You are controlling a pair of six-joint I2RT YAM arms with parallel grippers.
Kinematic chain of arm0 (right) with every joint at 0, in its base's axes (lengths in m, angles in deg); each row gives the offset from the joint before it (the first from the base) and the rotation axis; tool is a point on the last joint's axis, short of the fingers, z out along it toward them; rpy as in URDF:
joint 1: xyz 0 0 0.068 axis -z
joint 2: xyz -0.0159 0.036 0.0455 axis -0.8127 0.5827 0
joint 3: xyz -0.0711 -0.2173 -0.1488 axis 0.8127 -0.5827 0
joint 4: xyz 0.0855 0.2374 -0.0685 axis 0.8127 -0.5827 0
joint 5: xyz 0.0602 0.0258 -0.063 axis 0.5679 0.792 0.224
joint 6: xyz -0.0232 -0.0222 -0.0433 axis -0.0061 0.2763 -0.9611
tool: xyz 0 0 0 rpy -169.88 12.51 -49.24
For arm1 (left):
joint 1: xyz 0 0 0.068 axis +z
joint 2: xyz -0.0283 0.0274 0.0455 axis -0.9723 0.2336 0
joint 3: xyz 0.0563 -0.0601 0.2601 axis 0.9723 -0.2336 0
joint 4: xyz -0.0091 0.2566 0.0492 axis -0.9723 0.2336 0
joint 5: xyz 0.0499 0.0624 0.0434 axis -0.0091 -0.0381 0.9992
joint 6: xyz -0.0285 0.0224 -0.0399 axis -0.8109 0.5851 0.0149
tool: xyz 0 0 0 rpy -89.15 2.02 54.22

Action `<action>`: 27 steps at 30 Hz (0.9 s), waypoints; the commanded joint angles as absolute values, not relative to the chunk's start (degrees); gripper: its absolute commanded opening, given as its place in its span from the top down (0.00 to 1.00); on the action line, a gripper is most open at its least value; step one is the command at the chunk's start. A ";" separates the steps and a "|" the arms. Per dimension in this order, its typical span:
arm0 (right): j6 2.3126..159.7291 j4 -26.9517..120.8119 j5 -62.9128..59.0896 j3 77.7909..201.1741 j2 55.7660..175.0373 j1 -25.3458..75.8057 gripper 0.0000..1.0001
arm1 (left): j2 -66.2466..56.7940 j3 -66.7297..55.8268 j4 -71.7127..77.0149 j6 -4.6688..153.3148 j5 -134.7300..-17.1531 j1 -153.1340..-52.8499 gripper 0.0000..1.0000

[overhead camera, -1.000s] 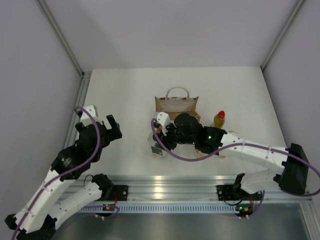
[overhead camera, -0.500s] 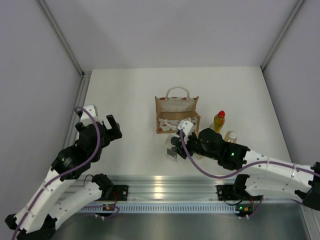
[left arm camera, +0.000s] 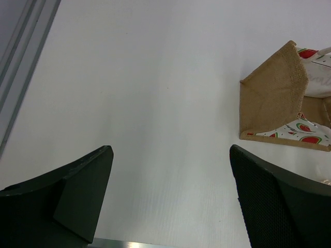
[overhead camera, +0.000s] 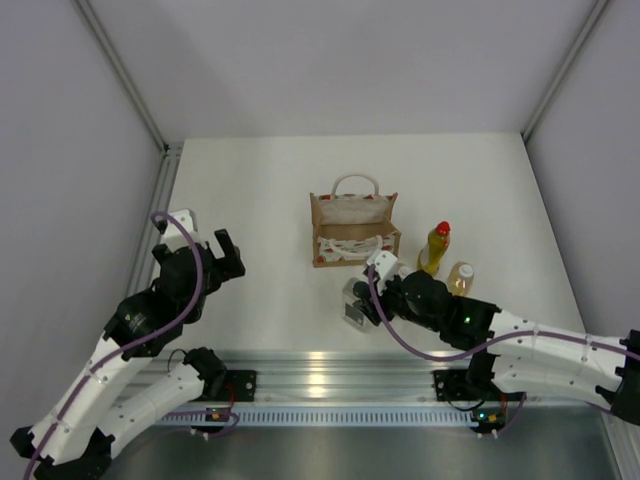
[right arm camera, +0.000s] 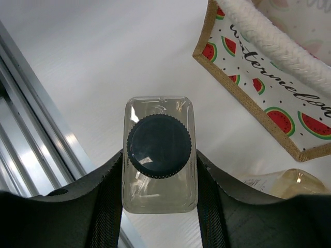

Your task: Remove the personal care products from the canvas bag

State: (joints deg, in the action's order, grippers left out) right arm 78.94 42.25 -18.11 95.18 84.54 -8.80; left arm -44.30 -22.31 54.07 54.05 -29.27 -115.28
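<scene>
Overhead view, wrist close-ups (all share canvas bag (overhead camera: 340,250)).

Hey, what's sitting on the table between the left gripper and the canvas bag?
Nothing. The left wrist view shows only bare white table between the open left gripper and the canvas bag.

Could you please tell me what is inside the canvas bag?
No bottle shows through the canvas bag opening from above; its near wall hides part of the floor.
</scene>
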 commanded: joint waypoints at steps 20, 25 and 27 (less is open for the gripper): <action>84.48 41.39 -38.67 102.07 74.31 -9.54 0.04 | -43.22 -21.90 53.62 53.30 -28.74 -112.62 0.02; 90.02 21.30 -55.77 113.48 74.84 -7.26 0.01 | -42.25 -21.72 53.01 53.73 -32.78 -102.54 0.02; 91.87 16.52 -57.80 115.69 72.75 -4.45 0.01 | -42.51 -21.90 52.40 54.43 -34.53 -99.53 0.02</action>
